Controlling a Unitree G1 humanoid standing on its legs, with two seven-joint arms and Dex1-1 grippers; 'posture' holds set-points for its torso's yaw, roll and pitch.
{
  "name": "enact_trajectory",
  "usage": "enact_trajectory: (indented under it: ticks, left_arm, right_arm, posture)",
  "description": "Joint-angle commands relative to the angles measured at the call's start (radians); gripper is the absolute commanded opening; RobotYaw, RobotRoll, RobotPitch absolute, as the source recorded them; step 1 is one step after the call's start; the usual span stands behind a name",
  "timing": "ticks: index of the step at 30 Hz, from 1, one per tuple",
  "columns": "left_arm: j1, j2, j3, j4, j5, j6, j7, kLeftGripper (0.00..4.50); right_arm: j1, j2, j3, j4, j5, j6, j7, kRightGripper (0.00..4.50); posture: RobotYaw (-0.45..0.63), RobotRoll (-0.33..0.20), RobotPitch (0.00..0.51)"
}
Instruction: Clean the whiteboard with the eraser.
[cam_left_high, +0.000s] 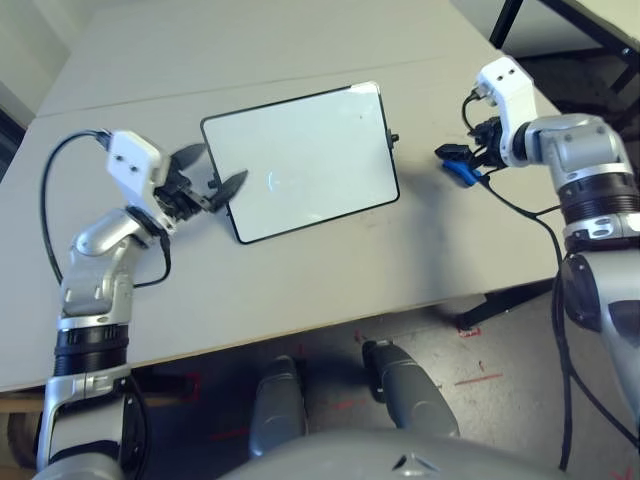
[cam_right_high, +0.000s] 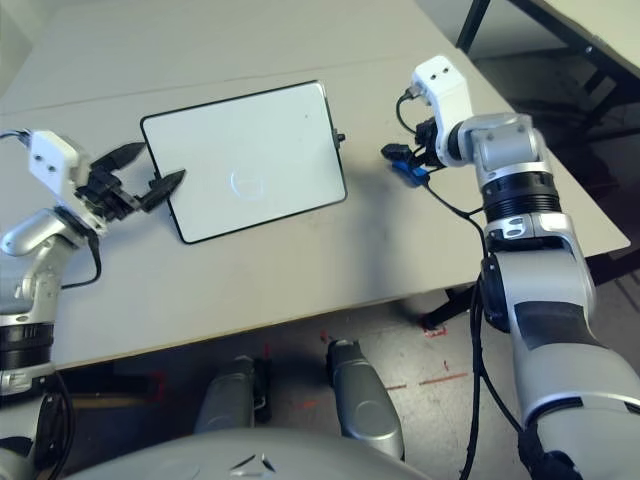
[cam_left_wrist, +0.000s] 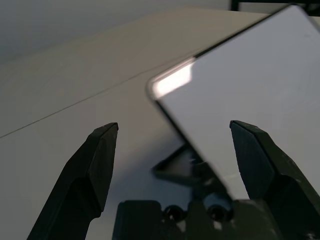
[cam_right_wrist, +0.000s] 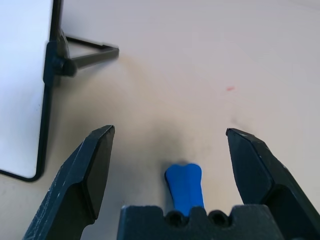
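Table (cam_left_high: 300, 290), pale grey, carries everything, with a seam line running across its far part. Whiteboard (cam_left_high: 300, 165) lies near the middle of the table, rotated a little so that its long edges run from about 8 o'clock to 2 o'clock; its glossy white face is ringed by a thin black frame with rounded corners, and a small black clip (cam_left_high: 394, 138) juts from its short edge at 3 o'clock. A faint mark sits near the board's centre, too pale to read. In the right wrist view a thin black strut (cam_right_wrist: 90, 52) reaches out from the board's frame across the table.

Left claw (cam_left_high: 214, 172) sits at the board's 9 o'clock edge with its fingers spread wide; in the left wrist view the board's corner lies between the two black fingers (cam_left_wrist: 95, 165), neither of them pressing on it.

Right claw (cam_left_high: 458, 160) is well apart from the board, out at 3 o'clock beyond the clip, also wide open. Eraser (cam_right_wrist: 185, 185), a small bright blue bone-shaped block, lies between its fingers close to the claw's base, ungripped by either finger.
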Motion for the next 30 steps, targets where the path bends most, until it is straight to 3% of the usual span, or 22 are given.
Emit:
enact_trajectory:
  ticks: [1, 6, 13, 30]
  left_arm:
    - [0.045, 0.035, 0.107, -0.013, -0.026, 0.070, 0.063, 4.50]
    - [0.070, 0.081, 0.203, 0.081, 0.001, 0.082, 0.124, 4.50]
    - [0.085, 0.098, 0.238, 0.214, 0.029, 0.033, 0.159, 4.50]
    - [-0.022, 0.121, 0.180, 0.399, 0.052, -0.052, 0.163, 4.50]
  right_arm:
    - [0.049, 0.016, -0.073, -0.018, 0.062, -0.151, -0.055, 4.49]
    - [0.089, 0.051, -0.150, 0.056, 0.124, -0.343, -0.124, 4.49]
    - [0.113, 0.057, -0.217, 0.191, 0.171, -0.520, -0.209, 4.49]
    - [0.187, 0.026, -0.259, 0.209, 0.220, -0.612, -0.268, 4.49]
  posture:
    - [0.03, 0.000, 0.173]
    - [0.08, 0.000, 0.168]
    - [0.09, 0.000, 0.150]
    - [0.04, 0.000, 0.134]
